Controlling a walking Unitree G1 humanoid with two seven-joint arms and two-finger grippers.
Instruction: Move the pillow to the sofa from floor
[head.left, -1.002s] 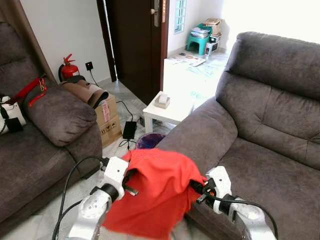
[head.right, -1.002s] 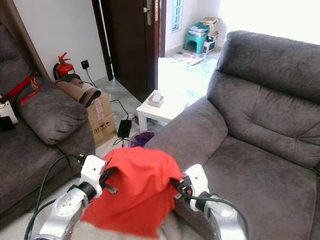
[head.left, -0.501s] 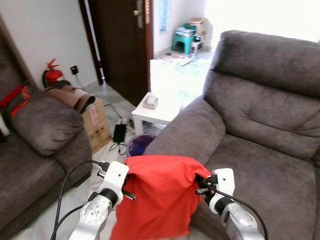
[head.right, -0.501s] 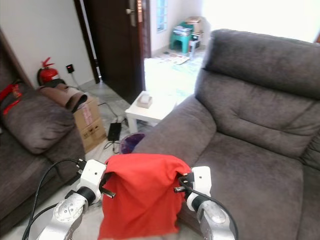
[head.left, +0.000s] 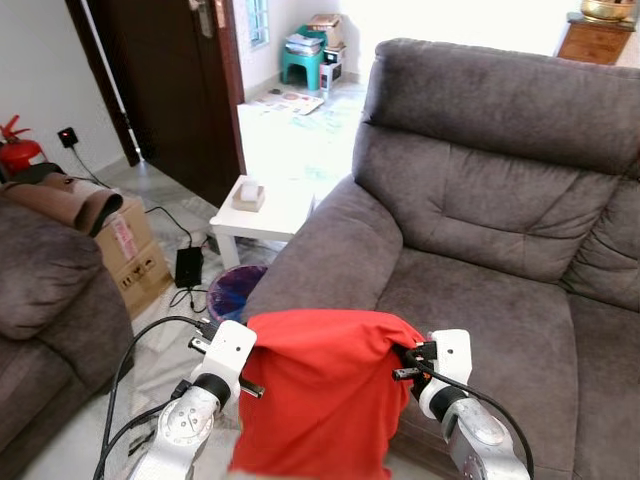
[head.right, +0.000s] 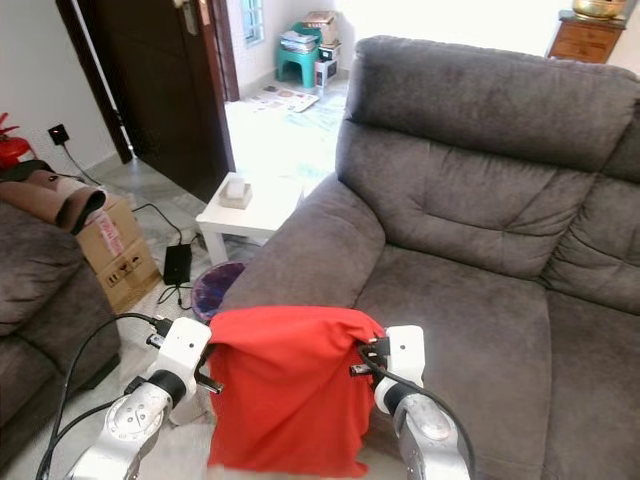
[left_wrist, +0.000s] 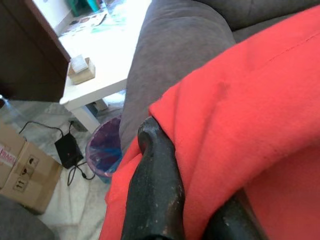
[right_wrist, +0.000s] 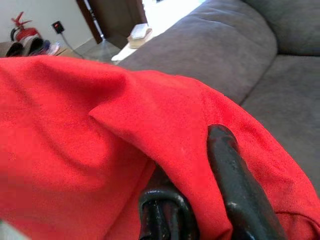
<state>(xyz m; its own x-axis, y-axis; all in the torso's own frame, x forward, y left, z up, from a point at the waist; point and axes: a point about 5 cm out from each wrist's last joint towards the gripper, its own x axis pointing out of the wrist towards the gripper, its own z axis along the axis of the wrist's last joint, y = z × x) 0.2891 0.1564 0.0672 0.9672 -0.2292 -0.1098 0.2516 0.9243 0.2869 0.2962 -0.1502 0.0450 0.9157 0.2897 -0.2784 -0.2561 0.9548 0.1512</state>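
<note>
A red pillow (head.left: 320, 385) hangs between my two arms, held up in the air in front of the grey sofa (head.left: 480, 200). My left gripper (head.left: 252, 352) is shut on the pillow's left top corner, and my right gripper (head.left: 403, 360) is shut on its right top corner. In the left wrist view a black finger (left_wrist: 157, 190) presses into the red fabric (left_wrist: 240, 115). The right wrist view shows a finger (right_wrist: 235, 180) pinching a fold of the pillow (right_wrist: 75, 130). The sofa's seat cushion (head.right: 450, 310) lies just beyond the pillow, and its left armrest (head.left: 330, 250) rises above the pillow's top edge.
A small white table (head.left: 262, 210) with a small box stands left of the sofa's armrest, above a purple bin (head.left: 232, 290). A cardboard box (head.left: 135, 250) and a second grey sofa (head.left: 45, 300) are at the left. A dark door (head.left: 170, 80) stands behind.
The camera has turned right, so the sofa now fills more of the view and the left sofa has partly slid out. Both grippers still hold the pillow.
</note>
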